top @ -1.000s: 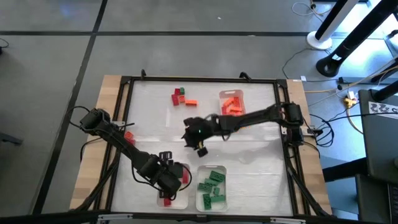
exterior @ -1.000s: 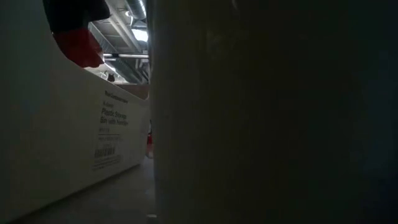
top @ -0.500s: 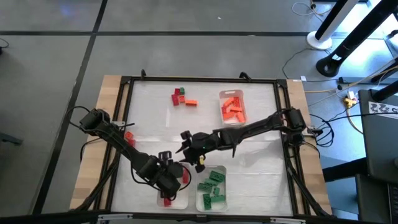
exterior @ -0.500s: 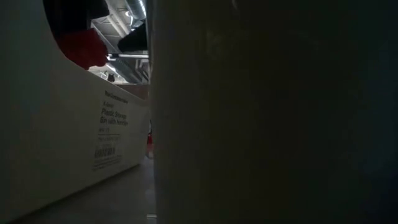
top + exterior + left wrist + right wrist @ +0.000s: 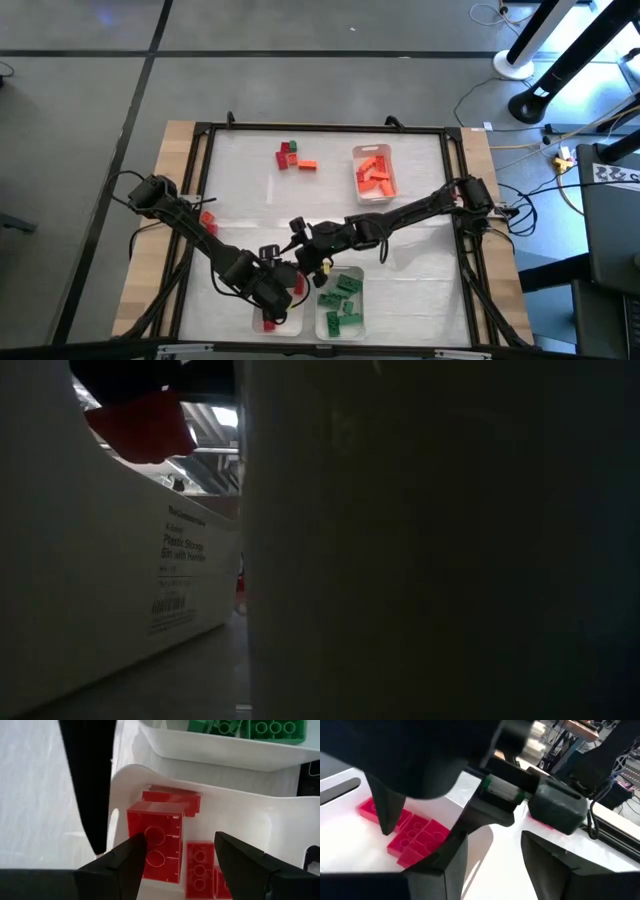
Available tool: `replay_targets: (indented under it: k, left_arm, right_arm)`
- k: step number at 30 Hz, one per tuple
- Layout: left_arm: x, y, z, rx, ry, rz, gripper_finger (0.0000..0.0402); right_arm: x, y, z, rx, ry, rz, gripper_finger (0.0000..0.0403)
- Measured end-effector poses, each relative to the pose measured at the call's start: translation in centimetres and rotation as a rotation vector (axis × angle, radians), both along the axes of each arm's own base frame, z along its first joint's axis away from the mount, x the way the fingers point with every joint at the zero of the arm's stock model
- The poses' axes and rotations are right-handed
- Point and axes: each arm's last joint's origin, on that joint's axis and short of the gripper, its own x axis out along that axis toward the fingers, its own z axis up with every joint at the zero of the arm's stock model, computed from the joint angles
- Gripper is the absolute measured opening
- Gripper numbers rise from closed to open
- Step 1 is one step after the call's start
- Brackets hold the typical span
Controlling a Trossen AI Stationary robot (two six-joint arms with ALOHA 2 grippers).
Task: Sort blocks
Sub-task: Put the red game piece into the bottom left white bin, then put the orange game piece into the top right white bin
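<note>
Red studded plastic blocks (image 5: 155, 847) in smooth white tray (image 5: 240, 820)

Glossy moulded plastic is shown by the red blocks (image 5: 154, 847) just ahead of the left gripper (image 5: 175, 851), their studs smooth and faintly translucent. The white tray (image 5: 260, 827) around them is smooth, semi-gloss plastic. The gripper's fingers (image 5: 125, 862) appear as matt black plastic. A matt, slightly wrinkled white sheet (image 5: 250, 190) is laid over the table, whose bare light wood edge (image 5: 150, 250) is seen beside the left arm.
</note>
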Motion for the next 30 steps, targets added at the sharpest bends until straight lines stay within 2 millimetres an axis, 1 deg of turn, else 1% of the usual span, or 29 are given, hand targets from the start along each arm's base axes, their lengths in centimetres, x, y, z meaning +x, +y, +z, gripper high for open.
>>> replay_targets:
  k: [5,10,16,20,23,26,30]
  left_arm:
    - [0.0,0.0,0.0,0.011,-0.007,0.004,0.0221]
    - [-0.1,0.2,0.1,0.027,-0.004,0.007,0.0221]
    - [-0.2,0.1,0.1,0.027,0.000,0.006,0.0221]
    - [-0.4,0.0,0.4,0.030,-0.014,-0.002,0.0221]
    - [-0.6,-0.1,0.7,0.024,-0.021,-0.006,0.0221]
    - [-1.0,0.0,1.6,0.004,-0.048,-0.008,0.0221]
    - [-1.6,0.0,2.6,-0.019,-0.067,-0.021,0.0221]
  right_arm:
    - [0.0,0.7,-0.4,0.000,0.001,0.015,0.0186]
    - [0.3,1.1,-2.2,-0.006,0.044,0.028,0.0186]
    - [0.2,1.4,-2.8,0.001,0.087,0.036,0.0186]
    - [0.0,1.3,-3.6,-0.014,0.145,0.032,0.0186]
    - [-0.1,1.2,-3.7,-0.023,0.164,0.020,0.0186]
    - [-0.1,1.1,-3.7,-0.037,0.167,0.001,0.0186]
    - [0.0,0.8,-3.0,-0.046,0.125,0.003,0.0186]
